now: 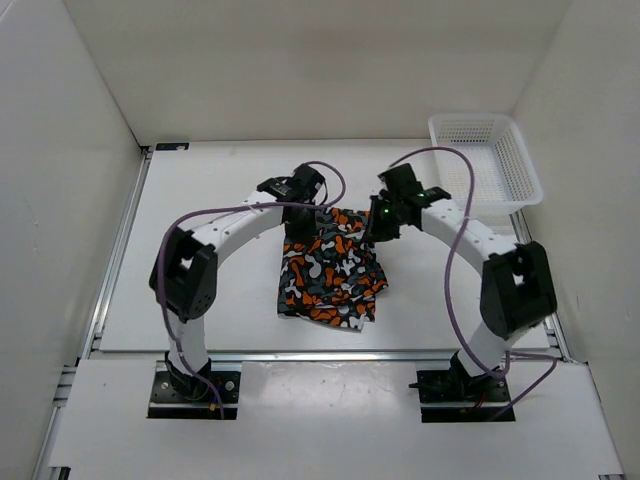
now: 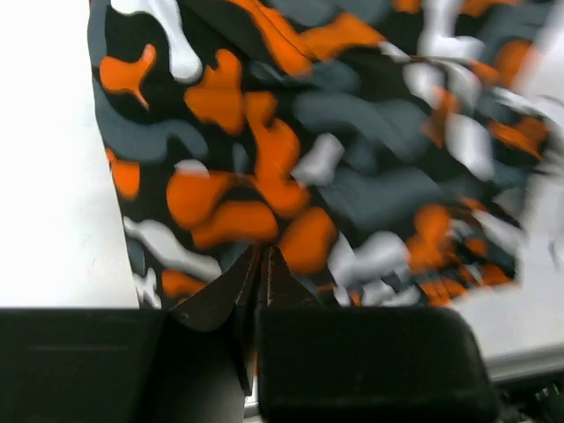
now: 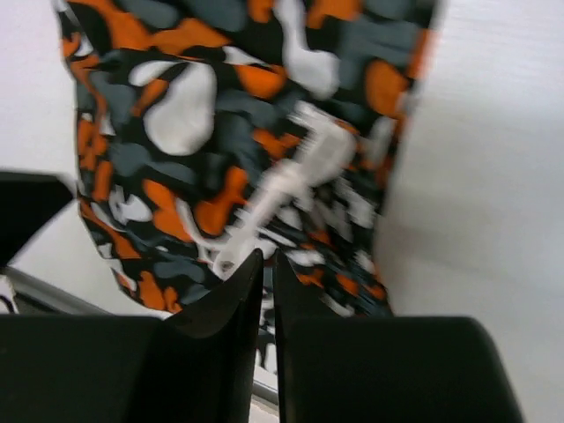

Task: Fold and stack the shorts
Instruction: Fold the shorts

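Note:
The shorts (image 1: pixel 330 272), camouflage-patterned in orange, black, grey and white, lie at the table's middle with their far edge raised between my two grippers. My left gripper (image 1: pixel 297 222) is shut on the far left corner; in the left wrist view its jaws (image 2: pixel 261 253) are pinched together on the fabric (image 2: pixel 291 159), which hangs away from them. My right gripper (image 1: pixel 380 228) is shut on the far right corner; in the right wrist view its jaws (image 3: pixel 267 256) pinch the cloth (image 3: pixel 220 115), and a white drawstring (image 3: pixel 291 181) lies across it.
A white plastic mesh basket (image 1: pixel 485 160) stands at the back right corner of the table. White walls close in the table (image 1: pixel 200 300) on the left, back and right. A metal rail (image 1: pixel 300 353) runs along the near edge.

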